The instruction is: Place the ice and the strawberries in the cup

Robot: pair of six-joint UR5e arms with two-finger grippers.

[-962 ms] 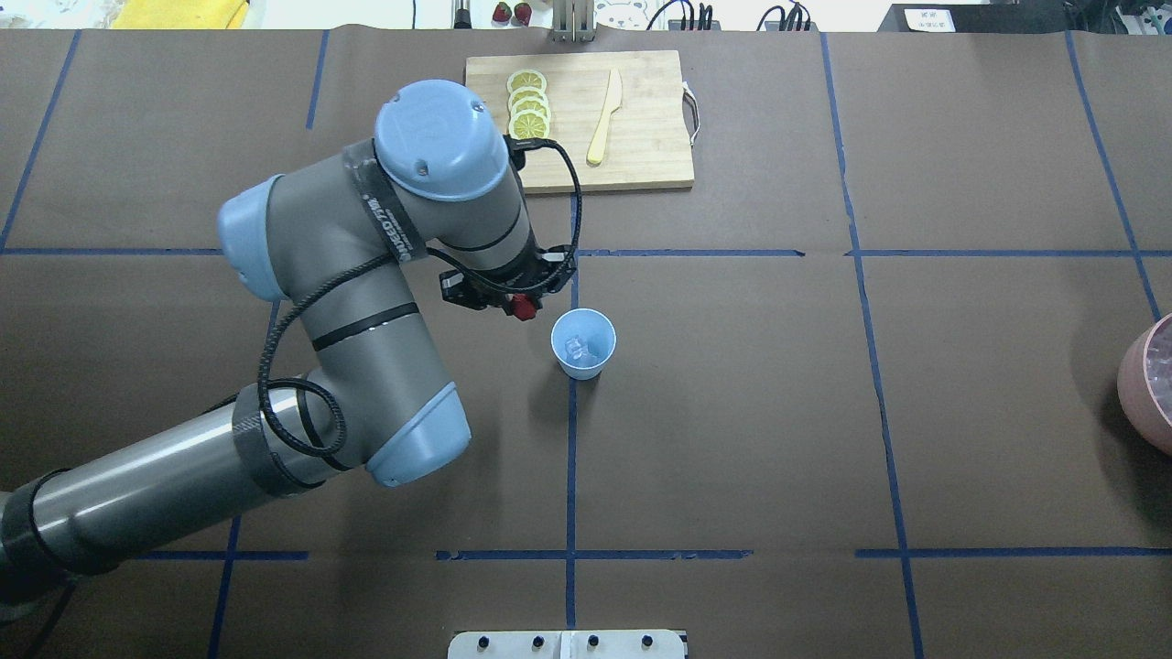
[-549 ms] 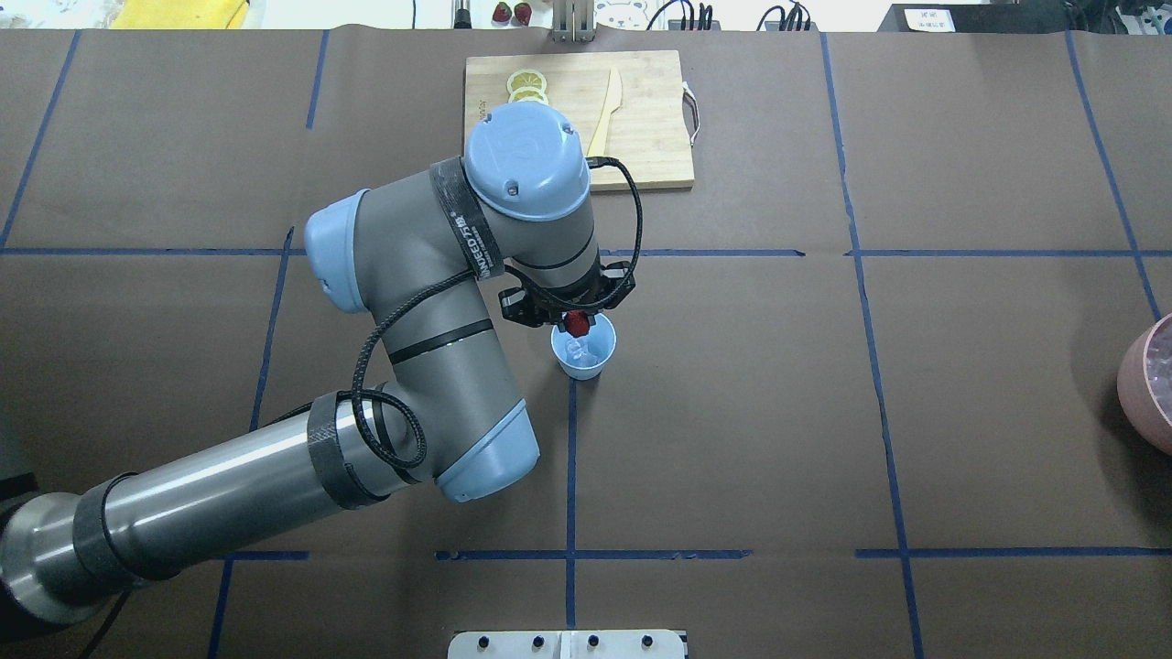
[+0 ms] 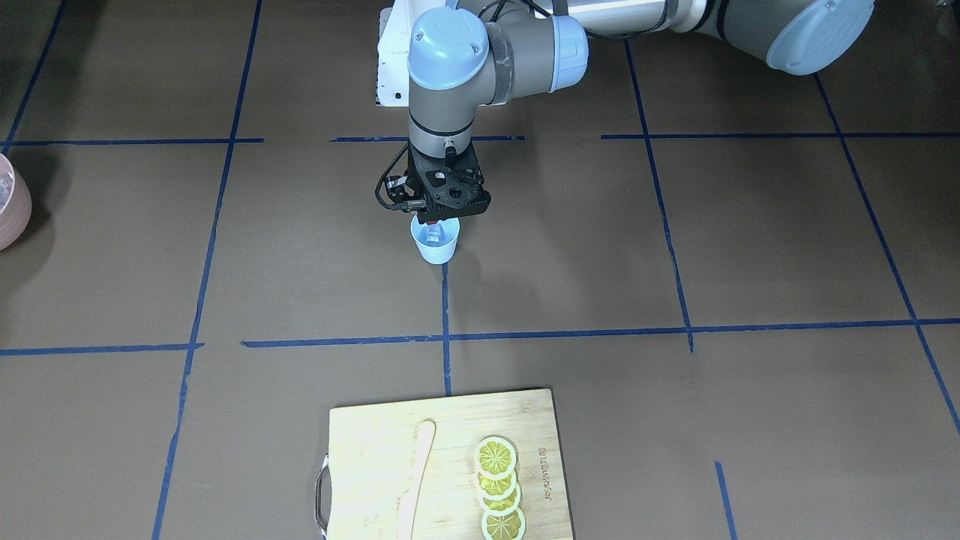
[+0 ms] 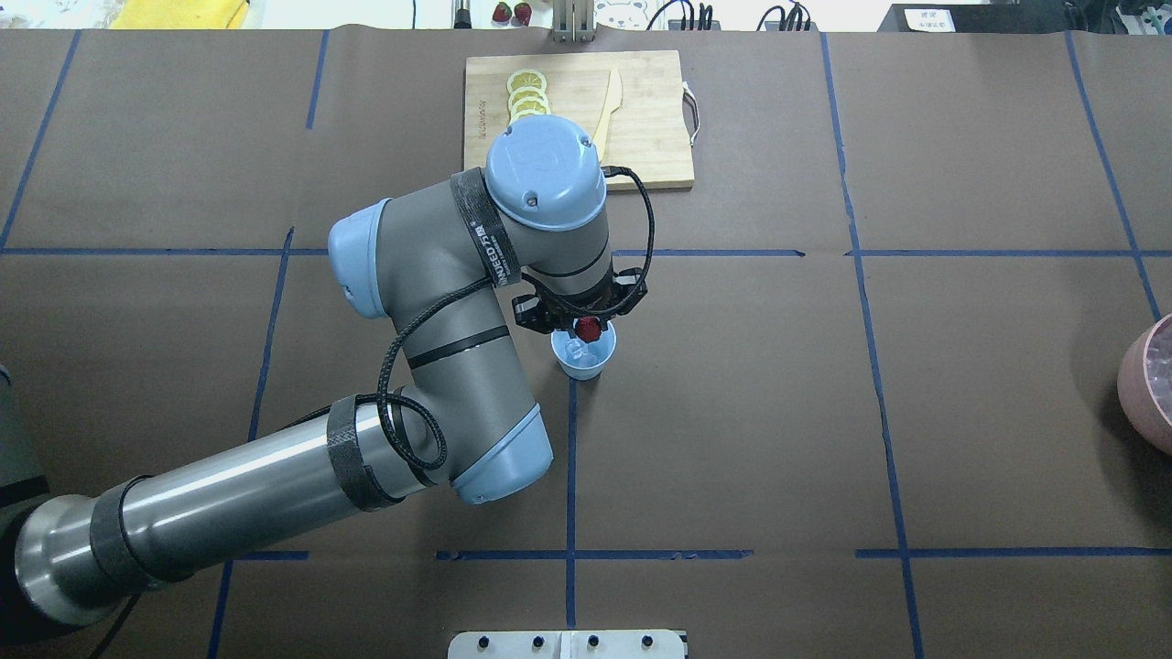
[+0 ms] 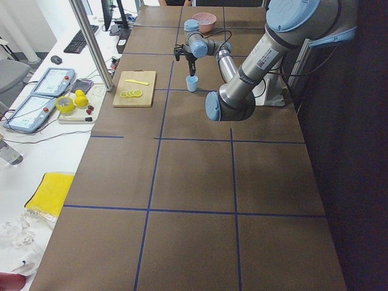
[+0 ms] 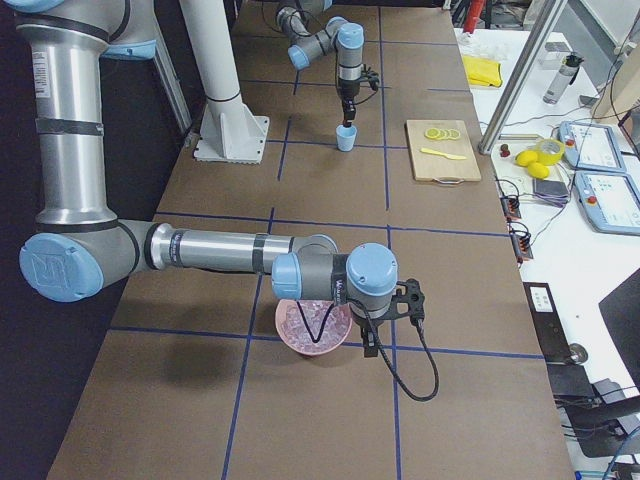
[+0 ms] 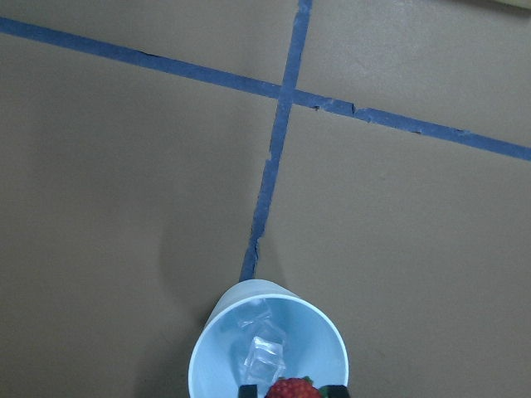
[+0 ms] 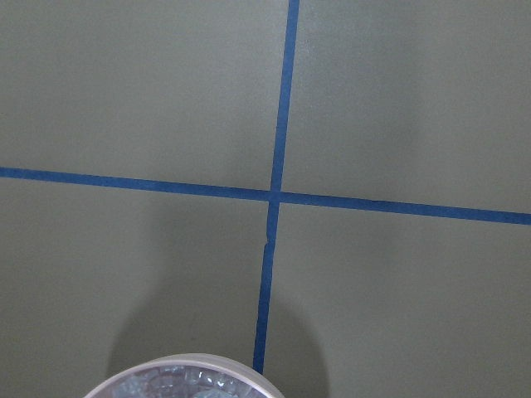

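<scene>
Red strawberry (image 7: pixel 292 389) pinched between narrowed jaws of left gripper (image 4: pixel 588 327), just above cup (image 4: pixel 582 368) rim | ice (image 7: pixel 267 355) inside cup | strawberry likely light, soft, bruisable: grip its sides gently | right gripper (image 6: pixel 372 346) far from cup, jaws unreadable

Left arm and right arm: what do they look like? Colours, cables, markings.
Left arm: grey tubular links, a silver lower tube, pale blue round joint caps, and black bands, one with white lettering. A black cable loops along it to the black left gripper. Right arm: same grey links, blue caps and black cable.
</scene>
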